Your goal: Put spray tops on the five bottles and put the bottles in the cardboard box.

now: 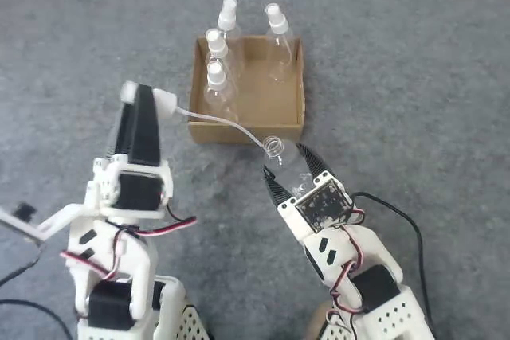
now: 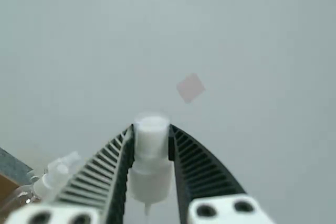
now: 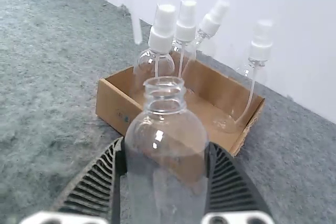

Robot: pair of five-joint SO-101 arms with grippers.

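Item: last bottle [image 3: 165,124], uncapped, clamped in your right gripper [image 3: 165,149] just beside the cardboard box [image 3: 113,103]. Left gripper [image 2: 151,132] pinches spray top [image 2: 151,174]. Risk: its curved tube [image 1: 219,119] may miss the neck.

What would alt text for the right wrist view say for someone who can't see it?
The right end effector grips a clear bottle, upright and uncapped, between black fingers. Beyond it, on grey carpet, a cardboard box holds four bottles with white spray tops.
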